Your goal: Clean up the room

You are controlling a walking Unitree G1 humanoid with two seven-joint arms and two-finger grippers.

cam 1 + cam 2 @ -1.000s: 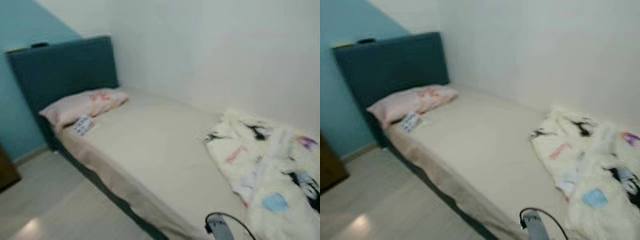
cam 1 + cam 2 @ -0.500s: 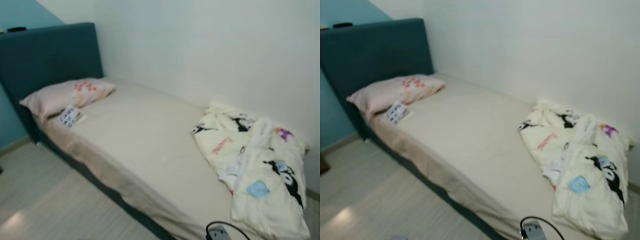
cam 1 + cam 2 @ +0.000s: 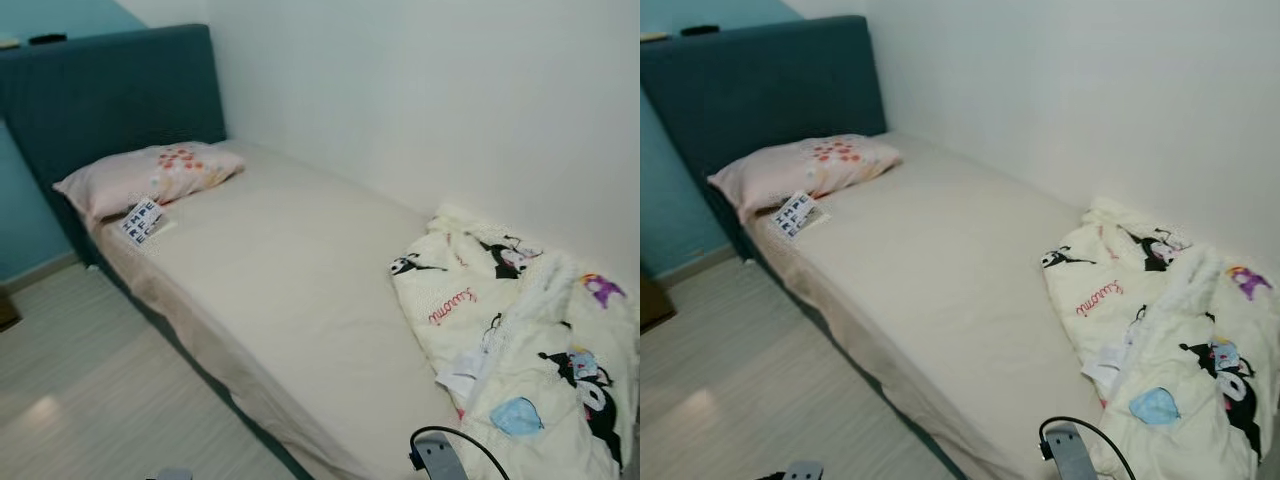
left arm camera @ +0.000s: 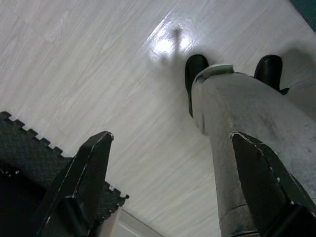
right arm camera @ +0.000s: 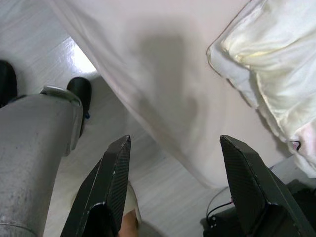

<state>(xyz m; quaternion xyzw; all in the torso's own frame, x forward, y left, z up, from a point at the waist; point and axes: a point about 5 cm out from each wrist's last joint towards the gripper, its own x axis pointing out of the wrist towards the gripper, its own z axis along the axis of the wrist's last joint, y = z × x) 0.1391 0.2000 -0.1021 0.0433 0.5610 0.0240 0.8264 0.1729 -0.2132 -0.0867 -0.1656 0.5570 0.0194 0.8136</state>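
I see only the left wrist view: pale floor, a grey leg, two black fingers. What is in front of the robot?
Observer: A bed with a beige sheet stands along the white wall, its teal headboard at the far left.
Operator: Is something lying on it?
Observer: A crumpled cartoon-print blanket lies at the near right end, a pink pillow at the head.
Operator: Anything small there?
Observer: A small printed card lies beside the pillow.
Operator: And the right gripper?
Observer: The right gripper hangs open at the bed's edge, holding nothing.
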